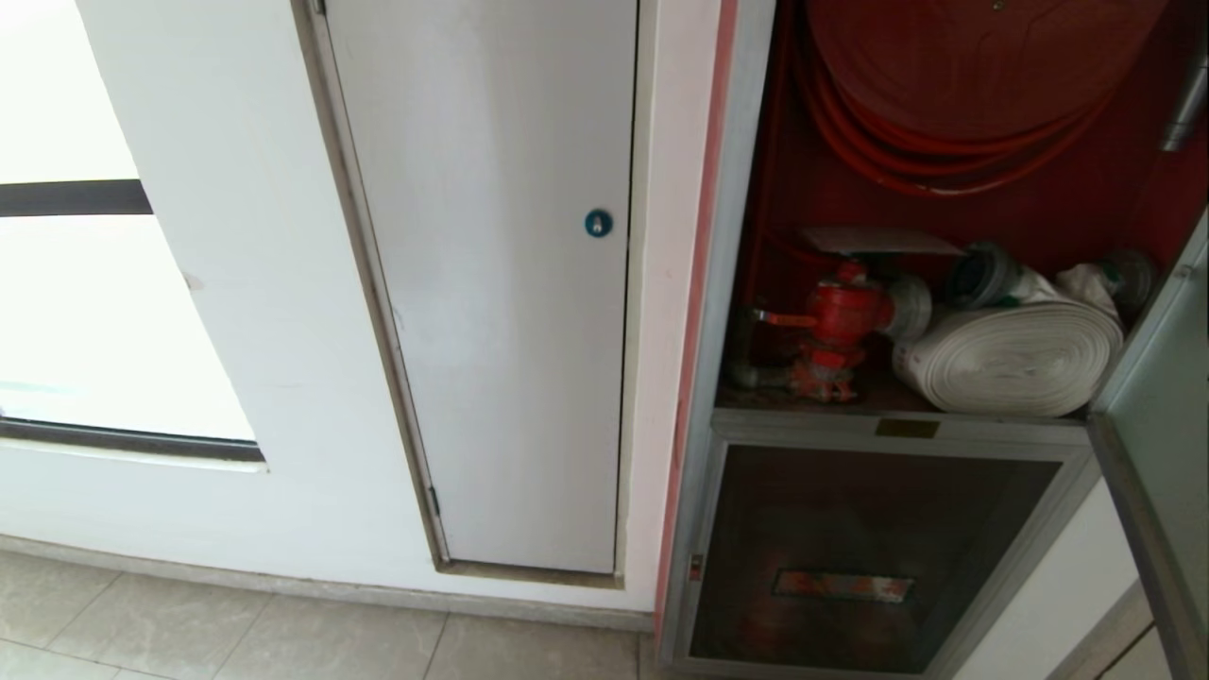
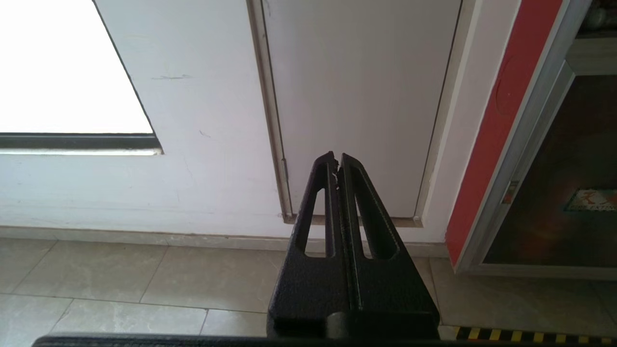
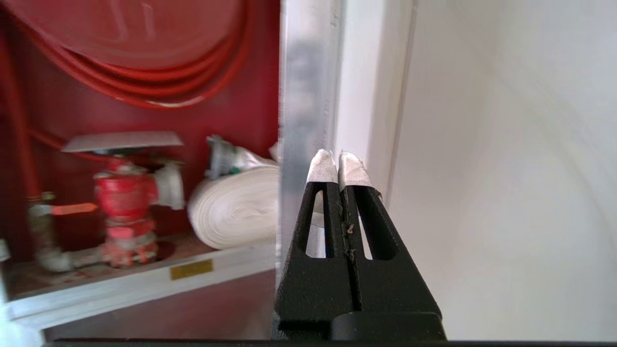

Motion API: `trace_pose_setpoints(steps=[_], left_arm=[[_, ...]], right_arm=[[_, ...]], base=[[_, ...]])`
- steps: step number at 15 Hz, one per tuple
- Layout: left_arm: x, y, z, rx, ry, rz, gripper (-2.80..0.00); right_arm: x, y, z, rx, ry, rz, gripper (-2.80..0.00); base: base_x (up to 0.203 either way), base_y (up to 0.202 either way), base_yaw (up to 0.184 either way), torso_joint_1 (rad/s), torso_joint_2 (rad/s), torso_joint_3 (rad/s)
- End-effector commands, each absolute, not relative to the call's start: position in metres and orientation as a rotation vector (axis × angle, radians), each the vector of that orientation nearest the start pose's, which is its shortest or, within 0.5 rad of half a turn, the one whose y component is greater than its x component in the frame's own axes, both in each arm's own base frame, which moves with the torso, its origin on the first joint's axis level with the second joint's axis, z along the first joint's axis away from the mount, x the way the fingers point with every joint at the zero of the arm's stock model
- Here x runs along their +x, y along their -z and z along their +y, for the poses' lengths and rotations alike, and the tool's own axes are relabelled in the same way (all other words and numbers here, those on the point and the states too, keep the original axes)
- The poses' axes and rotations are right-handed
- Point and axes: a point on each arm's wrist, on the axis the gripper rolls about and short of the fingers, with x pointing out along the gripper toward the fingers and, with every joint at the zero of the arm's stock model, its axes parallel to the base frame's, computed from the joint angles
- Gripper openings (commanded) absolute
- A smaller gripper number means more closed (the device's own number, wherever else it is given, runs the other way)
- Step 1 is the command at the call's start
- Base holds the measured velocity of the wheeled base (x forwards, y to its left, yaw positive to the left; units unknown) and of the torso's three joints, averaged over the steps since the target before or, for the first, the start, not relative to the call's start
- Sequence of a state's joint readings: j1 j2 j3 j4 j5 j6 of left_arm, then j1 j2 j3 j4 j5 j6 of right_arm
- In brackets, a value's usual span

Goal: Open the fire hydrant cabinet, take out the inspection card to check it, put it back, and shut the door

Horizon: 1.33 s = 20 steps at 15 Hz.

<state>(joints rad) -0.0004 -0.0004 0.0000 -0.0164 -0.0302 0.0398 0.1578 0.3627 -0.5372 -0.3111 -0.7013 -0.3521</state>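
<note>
The fire hydrant cabinet (image 1: 720,283) stands open and shows its red inside. In it are the red hose reel (image 1: 945,85), the red valve (image 1: 841,316) and the white rolled hose (image 1: 1011,359). The inspection card (image 1: 878,240) lies flat on top of the valve, also seen as card (image 3: 123,141) in the right wrist view. The door (image 1: 1162,416) is swung out to the right. My right gripper (image 3: 339,161) is shut with nothing in it, its white-taped tips at the door's silver edge (image 3: 301,120). My left gripper (image 2: 336,159) is shut and empty, parked low towards the wall. Neither arm shows in the head view.
A plain white panel with a blue round lock (image 1: 598,223) sits left of the cabinet. Below the open part is a shorter dark glass pane (image 1: 850,557). A bright window (image 1: 94,312) is at far left, over a tiled floor (image 1: 236,623).
</note>
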Motion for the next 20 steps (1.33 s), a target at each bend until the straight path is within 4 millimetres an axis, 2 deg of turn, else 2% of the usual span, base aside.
trace_pose_setpoints(steps=[1, 4, 10, 20], left_arm=[[-0.022, -0.075, -0.001, 0.04, 0.031, -0.013, -2.8], [-0.022, -0.075, -0.001, 0.04, 0.031, -0.013, -2.8], [-0.022, -0.075, -0.001, 0.04, 0.03, -0.013, -2.8], [-0.022, -0.075, -0.001, 0.04, 0.032, -0.013, -2.8]], right_arm=[[-0.04, -0.255, -0.021, -0.132, 0.578, -0.375, -2.8], [-0.041, -0.25, -0.019, -0.16, 0.49, -0.376, -2.8], [-0.011, -0.256, -0.014, -0.152, 0.441, -0.292, -2.8], [0.015, -0.265, -0.012, -0.162, 0.524, -0.197, -2.8]], base=[[0.0, 0.0, 0.0, 0.0, 0.0, 0.0], [0.0, 0.0, 0.0, 0.0, 0.0, 0.0], [0.0, 0.0, 0.0, 0.0, 0.0, 0.0], [0.0, 0.0, 0.0, 0.0, 0.0, 0.0]])
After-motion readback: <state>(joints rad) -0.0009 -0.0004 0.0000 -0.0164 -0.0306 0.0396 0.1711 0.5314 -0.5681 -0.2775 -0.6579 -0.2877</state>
